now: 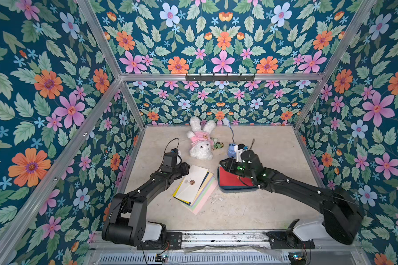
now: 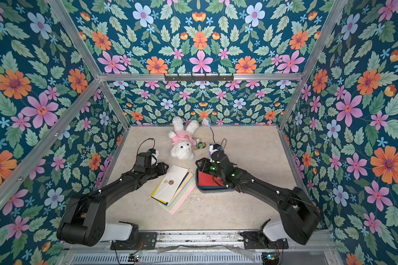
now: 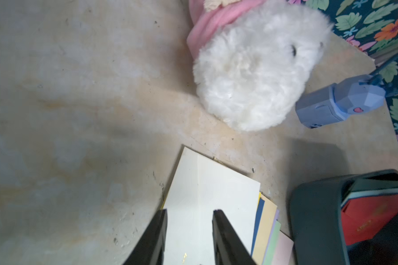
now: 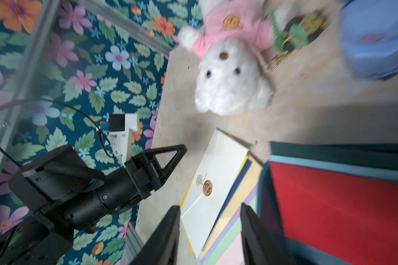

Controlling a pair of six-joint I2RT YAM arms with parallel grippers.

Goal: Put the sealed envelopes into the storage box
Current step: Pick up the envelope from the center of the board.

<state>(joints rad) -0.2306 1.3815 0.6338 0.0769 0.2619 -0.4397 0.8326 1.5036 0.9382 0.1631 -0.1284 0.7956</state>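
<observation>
A pile of sealed envelopes (image 1: 194, 190) was spread like a fan near the middle of the worktop (image 1: 262, 206). A cream envelope (image 1: 194, 177) was laid on top, with a round brown seal (image 1: 191, 182) stuck on it. Under it, edges of yellow, navy, pale yellow, lilac, green and pink paper were seen. The storage box (image 1: 239, 190), dark teal, was set just to the right of the pile. A red envelope (image 1: 229, 179) was laid flat inside it.

The left pincer (image 3: 190, 212) was held over the far left corner of the pile, above the cream envelope. Its two fingers (image 3: 156, 234) were parted a little and nothing was gripped between them. The paper was not touched. The right pincer (image 4: 209, 207) was held over the far left corner of the storage box. Its fingers (image 4: 166, 234) were parted too, and nothing was held by them.

Farther back, a white plush bunny (image 1: 201, 142) in a pink top was laid on the worktop, with its face turned to the near side. A small green thing (image 1: 218, 145) was seen just to the right of the bunny. A light-blue toy (image 1: 231, 150) was seen just past the far edge of the box.
</observation>
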